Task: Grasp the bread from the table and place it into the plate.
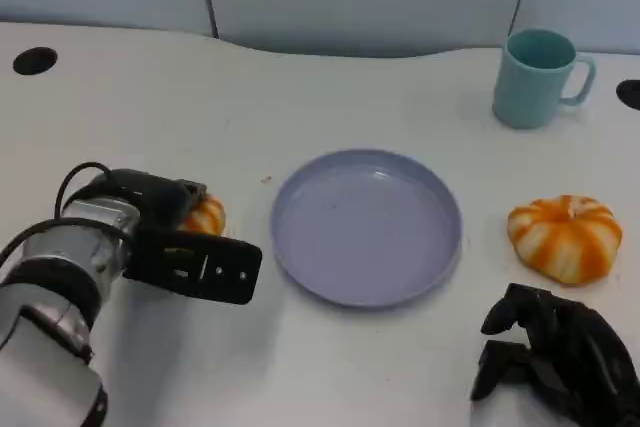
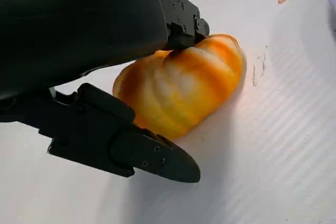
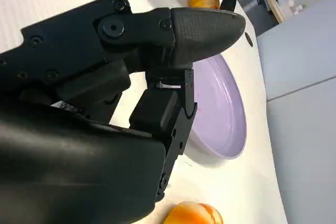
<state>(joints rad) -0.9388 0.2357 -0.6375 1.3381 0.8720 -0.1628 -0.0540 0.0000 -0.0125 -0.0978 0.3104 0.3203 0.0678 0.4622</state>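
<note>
Nearest at the table's front edge, right hand (image 1: 560, 357) hovers above the white table (image 1: 130, 97), fingers curled in, nothing in them. Right wrist view: same hand (image 3: 173, 77) with fingers folded together, no object between them.

Left hand (image 1: 195, 252) is at front left, silver forearm behind it, open around a bread (image 1: 205, 215), mostly hidden in the head view; only an orange sliver shows beside the fingers. Left wrist view is clearer: bread (image 2: 181, 90) is a pumpkin-shaped bun, glossy orange with pale cream stripes running in lobes, sitting on the table surface. One finger (image 2: 184, 22) is at its top, another finger (image 2: 147, 156) lies along its lower side. Bread is still on the table, just left of the plate, not in it.

No readable writing or brand on anything; too small to tell on the hand shells.

Plate (image 1: 367, 225), lavender, round, raised rim, sits mid-table between the two hands, nothing in it. Second bread (image 1: 565, 237), same orange-and-cream striped pumpkin shape, lies to the right of the plate, near the right hand but apart from it.

Farthest back right: teal mug (image 1: 540, 77), upright, handle pointing right. Two dark holes at the table's left and right edges.
</note>
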